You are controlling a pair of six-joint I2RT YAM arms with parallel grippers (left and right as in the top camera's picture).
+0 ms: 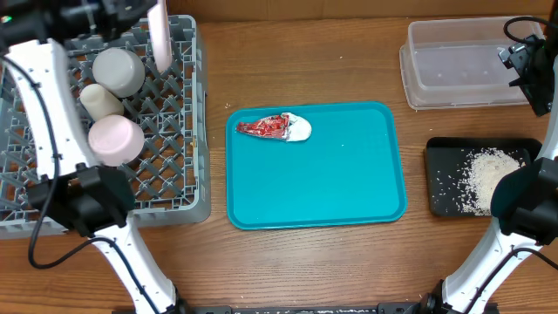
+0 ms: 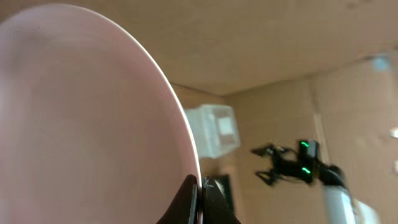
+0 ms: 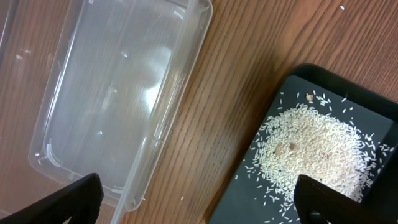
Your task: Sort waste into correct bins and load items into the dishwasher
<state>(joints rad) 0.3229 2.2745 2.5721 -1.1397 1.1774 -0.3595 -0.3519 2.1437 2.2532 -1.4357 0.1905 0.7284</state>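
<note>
Rice (image 1: 484,179) is in the black tray (image 1: 440,196), right of the teal tray (image 1: 349,187): done. Wrapper and napkin wad (image 1: 275,127) sit on the teal tray's far-left part, not yet binned.

Dish rack (image 1: 174,174), left of the teal tray, holds pink bowl (image 1: 115,138), cup (image 1: 98,101) and white bowl (image 1: 119,70). Left gripper (image 2: 200,199) pinches the plate (image 2: 81,118) by its rim, on edge over the rack's far side; probably not seated.

Right gripper (image 3: 198,202) is spread and empty by the clear tub (image 3: 118,93), beyond the teal tray's far-right corner. The tray's bare middle leaves room to reach.

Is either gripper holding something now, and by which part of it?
The left gripper holds the large plate by its rim, with the edge pinched between its two fingers. The right gripper is open and holds nothing.
</note>
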